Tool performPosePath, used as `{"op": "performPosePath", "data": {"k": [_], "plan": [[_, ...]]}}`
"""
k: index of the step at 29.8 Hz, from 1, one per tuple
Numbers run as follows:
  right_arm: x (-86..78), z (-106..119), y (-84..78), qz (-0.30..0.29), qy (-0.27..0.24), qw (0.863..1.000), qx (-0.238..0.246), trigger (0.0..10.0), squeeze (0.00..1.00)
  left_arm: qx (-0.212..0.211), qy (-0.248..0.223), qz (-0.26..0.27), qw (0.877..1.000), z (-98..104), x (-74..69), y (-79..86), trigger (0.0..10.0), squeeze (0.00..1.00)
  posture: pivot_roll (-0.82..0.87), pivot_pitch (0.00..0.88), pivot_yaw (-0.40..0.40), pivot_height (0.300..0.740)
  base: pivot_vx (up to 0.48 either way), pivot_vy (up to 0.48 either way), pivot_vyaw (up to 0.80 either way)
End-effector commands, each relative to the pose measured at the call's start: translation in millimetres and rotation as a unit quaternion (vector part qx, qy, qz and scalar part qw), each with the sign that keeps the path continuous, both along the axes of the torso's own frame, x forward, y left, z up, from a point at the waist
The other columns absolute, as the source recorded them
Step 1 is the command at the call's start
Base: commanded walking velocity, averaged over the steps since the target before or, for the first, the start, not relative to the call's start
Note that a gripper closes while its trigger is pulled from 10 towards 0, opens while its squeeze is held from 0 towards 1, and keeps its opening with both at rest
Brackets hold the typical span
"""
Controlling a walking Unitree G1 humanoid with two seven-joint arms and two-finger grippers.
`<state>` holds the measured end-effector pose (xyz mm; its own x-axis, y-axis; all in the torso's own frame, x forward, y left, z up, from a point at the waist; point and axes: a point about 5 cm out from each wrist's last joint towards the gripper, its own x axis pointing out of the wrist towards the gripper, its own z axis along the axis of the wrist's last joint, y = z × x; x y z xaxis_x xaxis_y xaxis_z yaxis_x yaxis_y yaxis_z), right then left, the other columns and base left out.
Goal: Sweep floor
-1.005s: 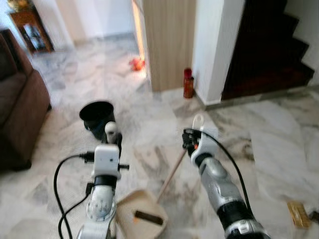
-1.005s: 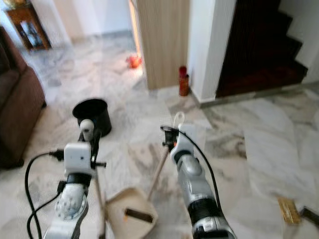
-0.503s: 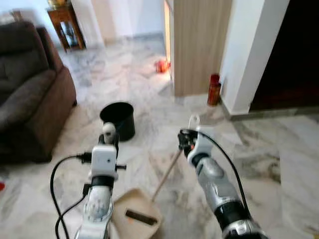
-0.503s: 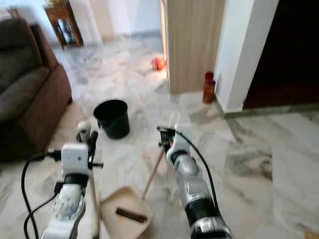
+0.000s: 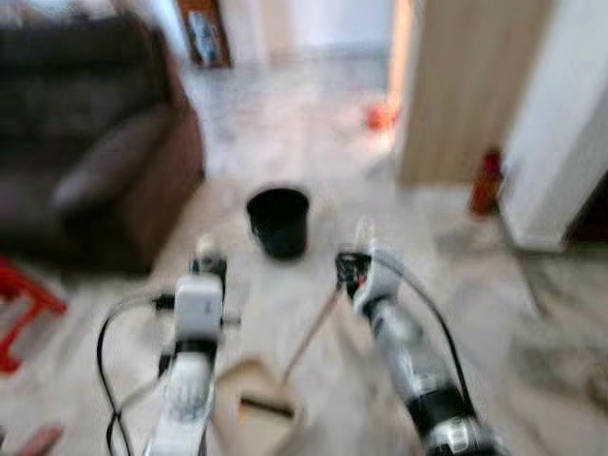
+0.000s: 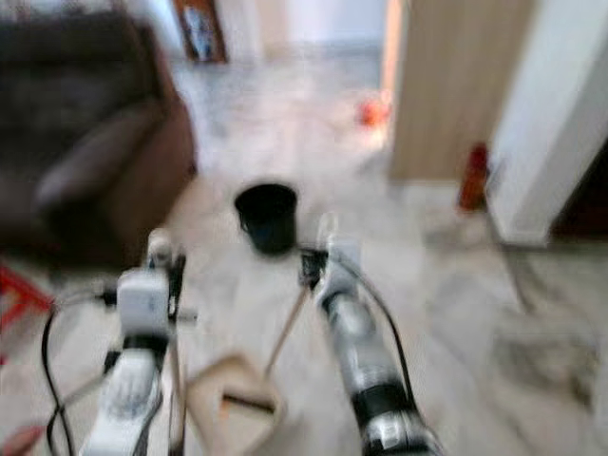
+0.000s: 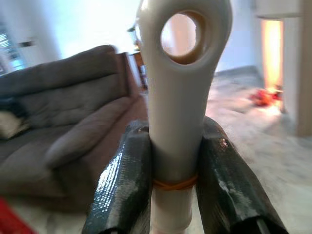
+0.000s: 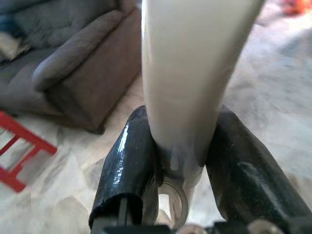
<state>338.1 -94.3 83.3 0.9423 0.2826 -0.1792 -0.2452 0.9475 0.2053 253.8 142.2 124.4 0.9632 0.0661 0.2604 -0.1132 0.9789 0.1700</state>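
left hand grips broom handle, right hand grips dustpan handle, sofa edging open floor

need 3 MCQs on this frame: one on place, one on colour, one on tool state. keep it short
1. Where does the bin stand?
A. on the floor ahead of both arms
B. on the sofa
C. inside the dustpan

2. What colour is the bin?
A. red
B. black
C. white

3. What is the state of the left tool?
A. open, holding nothing
B. shut on a cloth
C. shut on a pale handle

Answers:
1 A: it sits on the marble floor beyond the arms, right of the sofa.
2 B: its body and rim read black in both eye views.
3 C: the left wrist view shows both black fingers pressed against the pale handle.
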Motion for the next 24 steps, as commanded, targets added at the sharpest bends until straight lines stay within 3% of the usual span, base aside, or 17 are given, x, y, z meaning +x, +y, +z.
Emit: {"op": "performPosePath", "data": {"k": [1,8,24], "plan": [[2.6,12.7,14.4,0.020,-0.023,0.999,0.018,10.0,0.00,0.004,-0.016,0.005,1.000,7.3,-0.1,4.5,10.0,0.00,-0.17,0.000,0.071,0.740,0.289,0.000,0.63],[1.5,12.8,16.6,0.027,-0.027,0.999,0.017,10.0,0.00,0.004,-0.016,0.004,1.000,7.5,-0.6,4.9,10.0,0.00,-0.17,0.000,0.073,0.740,0.291,0.000,0.59],[0.9,13.1,18.1,0.029,-0.027,0.999,0.029,10.0,0.00,0.005,-0.016,0.002,1.000,7.6,-1.1,4.9,10.0,0.00,-0.17,0.000,0.077,0.740,0.291,0.000,0.00]]}}
